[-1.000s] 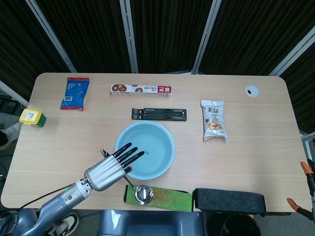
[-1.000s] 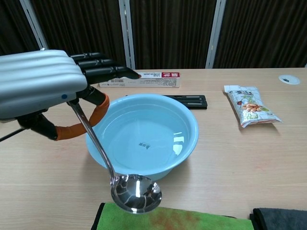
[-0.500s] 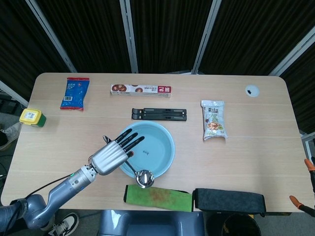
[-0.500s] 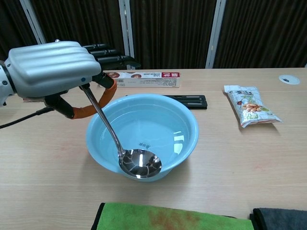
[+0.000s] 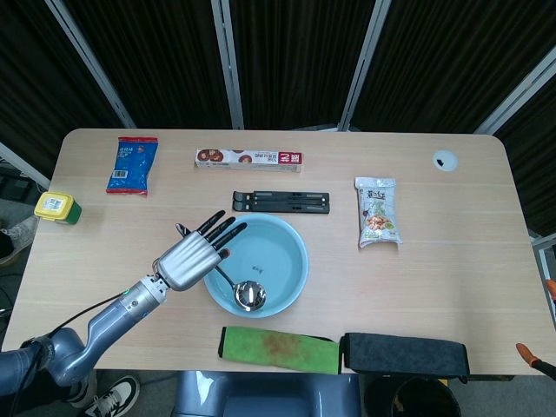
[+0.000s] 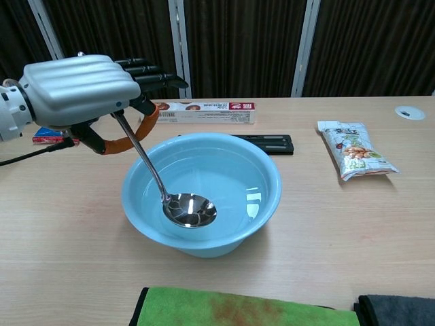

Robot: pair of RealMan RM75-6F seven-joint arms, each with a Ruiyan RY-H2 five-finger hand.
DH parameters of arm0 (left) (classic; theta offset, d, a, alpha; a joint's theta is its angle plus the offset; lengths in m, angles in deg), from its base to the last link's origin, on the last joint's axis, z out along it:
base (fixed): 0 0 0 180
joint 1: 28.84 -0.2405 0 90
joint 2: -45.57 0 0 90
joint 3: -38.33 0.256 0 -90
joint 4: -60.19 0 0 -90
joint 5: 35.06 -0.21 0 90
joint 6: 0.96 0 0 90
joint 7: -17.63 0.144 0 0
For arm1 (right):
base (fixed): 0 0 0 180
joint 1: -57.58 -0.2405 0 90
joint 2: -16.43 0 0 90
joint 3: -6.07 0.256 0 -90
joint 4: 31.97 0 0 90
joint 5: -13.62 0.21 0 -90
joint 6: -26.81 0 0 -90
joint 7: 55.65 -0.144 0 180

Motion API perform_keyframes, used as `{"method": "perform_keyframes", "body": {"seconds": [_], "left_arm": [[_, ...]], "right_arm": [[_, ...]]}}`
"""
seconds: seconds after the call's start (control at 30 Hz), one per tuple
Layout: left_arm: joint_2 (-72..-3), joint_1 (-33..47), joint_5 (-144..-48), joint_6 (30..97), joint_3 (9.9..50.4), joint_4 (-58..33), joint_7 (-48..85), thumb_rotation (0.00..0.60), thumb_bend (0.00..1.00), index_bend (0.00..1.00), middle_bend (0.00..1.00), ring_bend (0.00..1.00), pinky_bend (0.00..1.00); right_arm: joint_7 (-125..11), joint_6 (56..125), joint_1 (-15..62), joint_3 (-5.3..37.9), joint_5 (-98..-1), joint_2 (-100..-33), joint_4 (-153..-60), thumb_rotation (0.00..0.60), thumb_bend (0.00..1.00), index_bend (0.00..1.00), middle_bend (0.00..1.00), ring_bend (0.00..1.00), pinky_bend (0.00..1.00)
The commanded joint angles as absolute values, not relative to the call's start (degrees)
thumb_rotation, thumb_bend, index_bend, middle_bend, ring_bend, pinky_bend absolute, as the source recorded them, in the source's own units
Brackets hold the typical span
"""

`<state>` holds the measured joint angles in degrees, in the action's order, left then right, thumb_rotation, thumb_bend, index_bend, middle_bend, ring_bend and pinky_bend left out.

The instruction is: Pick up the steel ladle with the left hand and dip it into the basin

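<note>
My left hand (image 5: 193, 254) (image 6: 81, 90) holds the steel ladle (image 5: 246, 294) (image 6: 183, 208) by its handle, thumb underneath and the other fingers stretched out over the basin's far-left rim. The ladle slants down to the right, its shiny bowl hanging inside the light blue basin (image 5: 282, 247) (image 6: 265, 178), low over its near-left part. Whether the bowl touches the water I cannot tell. The right hand shows only at the right edge of the head view.
A green cloth (image 5: 278, 349) (image 6: 231, 309) and a dark pouch (image 5: 404, 354) lie along the near edge. Behind the basin sit a black folded stand (image 5: 281, 201), a long box (image 5: 248, 158), a snack bag (image 5: 377, 211) at right, a blue packet (image 5: 132, 164) and a yellow tub (image 5: 56, 207) at left.
My left hand carried the ladle away from the green cloth, up over the basin's near rim, and lowered its bowl inside the basin.
</note>
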<state>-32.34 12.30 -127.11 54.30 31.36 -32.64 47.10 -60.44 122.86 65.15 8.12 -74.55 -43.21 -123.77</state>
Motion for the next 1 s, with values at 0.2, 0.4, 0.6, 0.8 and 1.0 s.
{"method": "perform_keyframes", "body": {"seconds": [0.2,0.4,0.6,0.8,1.0], "left_arm": [[-36.1,13.6,-125.3,53.1,31.9,-27.8,46.4,0.600,0.72,0.86,0.00,0.00,0.00],[-38.1,14.4,-124.1,52.6,31.9,-25.2,46.6,0.600,0.73,0.86,0.00,0.00,0.00],[-39.8,15.4,-122.7,51.3,31.8,-22.4,46.2,0.600,0.73,0.86,0.00,0.00,0.00],[-41.5,16.0,-121.7,51.0,31.8,-20.0,46.2,0.600,0.73,0.86,0.00,0.00,0.00],[-42.9,16.7,-120.7,50.4,31.9,-17.9,46.7,0.600,0.73,0.86,0.00,0.00,0.00]], "right_arm": [[-60.8,122.6,65.1,8.3,-74.3,-43.1,-123.7,0.600,0.00,0.00,0.00,0.00,0.00],[-60.9,122.7,65.2,8.2,-74.4,-43.0,-123.6,0.600,0.00,0.00,0.00,0.00,0.00],[-61.4,122.8,65.3,8.4,-74.1,-42.9,-123.5,0.600,0.00,0.00,0.00,0.00,0.00],[-61.9,121.7,64.9,8.3,-73.9,-42.6,-123.5,0.600,0.00,0.00,0.00,0.00,0.00],[-62.5,122.2,65.1,8.2,-74.2,-42.4,-123.4,0.600,0.00,0.00,0.00,0.00,0.00]]}}
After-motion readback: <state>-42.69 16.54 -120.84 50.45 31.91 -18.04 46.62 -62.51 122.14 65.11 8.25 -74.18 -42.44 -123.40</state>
